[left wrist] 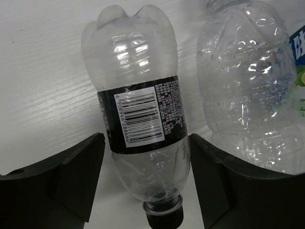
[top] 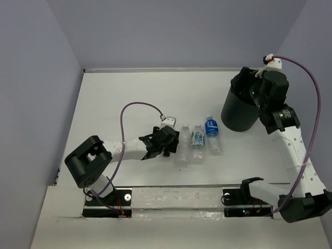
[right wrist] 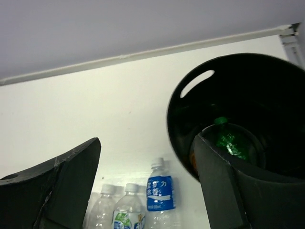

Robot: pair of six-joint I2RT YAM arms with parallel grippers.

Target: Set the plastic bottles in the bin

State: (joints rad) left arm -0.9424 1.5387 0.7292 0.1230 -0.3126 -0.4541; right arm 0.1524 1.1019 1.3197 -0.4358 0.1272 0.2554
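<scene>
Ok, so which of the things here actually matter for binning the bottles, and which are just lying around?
For the job: black-label bottle, green-label bottle, blue-label bottle, green bottle inside the bin.
Just there: purple cables, mounting strip between the arm bases.

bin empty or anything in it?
Not empty. The right wrist view looks into the bin and shows a green bottle at the bottom. Whether more are inside, cannot tell.

Glossy clear plastic bottles (top: pixel 197 142), wood-grained table (left wrist: pixel 43 86)
</scene>
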